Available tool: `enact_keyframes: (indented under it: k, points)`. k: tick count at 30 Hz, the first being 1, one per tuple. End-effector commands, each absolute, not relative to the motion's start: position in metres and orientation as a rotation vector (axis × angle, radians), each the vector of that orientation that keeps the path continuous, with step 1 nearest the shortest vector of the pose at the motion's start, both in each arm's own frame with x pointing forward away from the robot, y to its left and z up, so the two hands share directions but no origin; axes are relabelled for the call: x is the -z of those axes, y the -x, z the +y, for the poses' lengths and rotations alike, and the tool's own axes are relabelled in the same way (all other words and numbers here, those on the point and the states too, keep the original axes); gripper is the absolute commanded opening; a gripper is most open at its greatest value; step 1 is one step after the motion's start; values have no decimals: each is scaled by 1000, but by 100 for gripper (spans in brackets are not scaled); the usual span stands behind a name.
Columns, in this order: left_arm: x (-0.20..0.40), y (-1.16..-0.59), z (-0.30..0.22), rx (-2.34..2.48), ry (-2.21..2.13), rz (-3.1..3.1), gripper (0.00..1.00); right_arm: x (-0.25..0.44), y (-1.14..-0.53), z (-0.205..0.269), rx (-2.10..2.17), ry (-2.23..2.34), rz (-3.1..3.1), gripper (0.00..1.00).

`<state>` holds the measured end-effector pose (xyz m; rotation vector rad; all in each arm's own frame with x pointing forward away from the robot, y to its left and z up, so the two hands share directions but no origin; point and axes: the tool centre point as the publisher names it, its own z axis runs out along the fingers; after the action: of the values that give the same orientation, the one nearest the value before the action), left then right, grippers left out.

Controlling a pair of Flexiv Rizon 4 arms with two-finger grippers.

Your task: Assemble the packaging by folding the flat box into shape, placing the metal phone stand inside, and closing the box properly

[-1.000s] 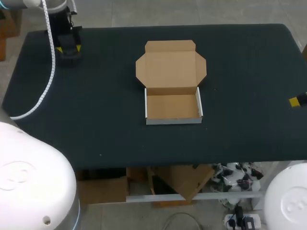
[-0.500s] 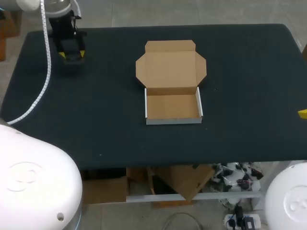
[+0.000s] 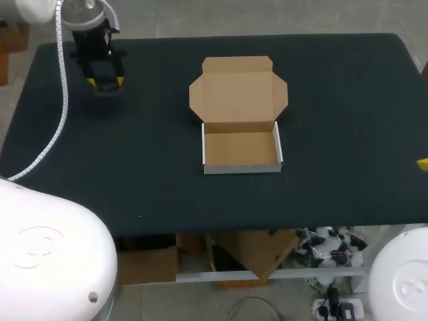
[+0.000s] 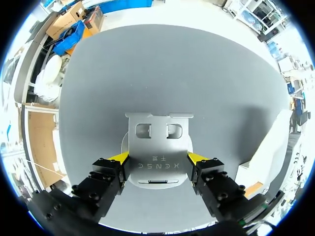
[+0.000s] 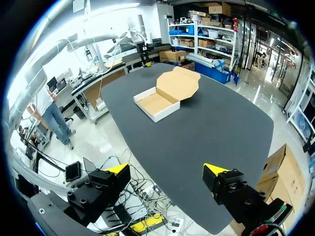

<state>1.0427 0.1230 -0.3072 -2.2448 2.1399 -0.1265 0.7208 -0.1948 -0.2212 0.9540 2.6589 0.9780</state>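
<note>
A cardboard box (image 3: 241, 148) stands folded into a shallow tray at mid-table, white on its front wall. Its lid (image 3: 238, 90) is open and leans back behind it. The tray is empty. At the table's far left corner my left gripper (image 3: 105, 81) points down. In the left wrist view the grey metal phone stand (image 4: 157, 152) sits between the yellow fingertips (image 4: 119, 158), both touching its side edges, so the left gripper (image 4: 157, 160) is shut on it. Only a yellow tip of my right gripper (image 3: 422, 163) shows at the right edge. My right gripper (image 5: 167, 177) is open and empty, far from the box (image 5: 156, 104).
The dark table (image 3: 147, 174) carries nothing besides the box. A white ribbed cable (image 3: 61, 114) of my left arm hangs over the left part of the table.
My left gripper has shifted right and a little nearer along the far left corner, with the stand in it. The right gripper's tip has slid down the right edge. The box is unmoved.
</note>
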Motion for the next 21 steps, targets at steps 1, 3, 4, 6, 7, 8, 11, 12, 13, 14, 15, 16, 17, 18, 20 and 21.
enact_keyframes:
  k: [1, 3, 4, 6, 7, 8, 11, 12, 13, 14, 15, 16, 17, 18, 20, 21]
  points:
    - [302, -1033, 116, 171, 2205, 2116, 0, 222, -722, -194, -1029, -848, 2664, 100]
    - [302, -1031, 113, 169, 2199, 2121, 0, 225, -726, -190, -1020, -790, 2682, 100]
    - [301, -1029, 112, 170, 2196, 2127, 0, 226, -727, -188, -1035, -759, 2693, 100]
    - [301, -1027, 109, 169, 2192, 2131, 0, 230, -731, -184, -1003, -733, 2723, 100]
    - [301, -1026, 108, 168, 2190, 2133, 0, 232, -732, -182, -1018, -711, 2731, 100]
    - [300, -1024, 107, 167, 2188, 2135, 0, 234, -734, -181, -1009, -704, 2742, 100]
    - [300, -1022, 105, 166, 2183, 2140, 0, 240, -736, -177, -1014, -672, 2756, 100]
    - [300, -1021, 104, 165, 2181, 2141, 0, 242, -737, -175, -1003, -674, 2763, 100]
    - [300, -1020, 103, 165, 2180, 2142, 0, 244, -738, -174, -1000, -667, 2767, 100]
    - [300, -1019, 102, 165, 2178, 2144, 0, 246, -739, -172, -1003, -661, 2770, 100]
    - [300, -1018, 101, 164, 2175, 2147, 0, 248, -741, -170, -986, -652, 2779, 100]
    - [300, -1017, 100, 164, 2174, 2149, 0, 250, -742, -168, -980, -647, 2782, 100]
    - [300, -1017, 100, 163, 2173, 2150, 0, 252, -743, -166, -978, -643, 2783, 100]
    - [300, -1016, 99, 163, 2171, 2152, 0, 253, -744, -164, -970, -632, 2784, 100]
    - [300, -1014, 98, 162, 2169, 2155, 0, 257, -745, -160, -973, -612, 2787, 100]
    - [300, -1014, 97, 161, 2168, 2157, 0, 258, -746, -158, -972, -608, 2787, 100]
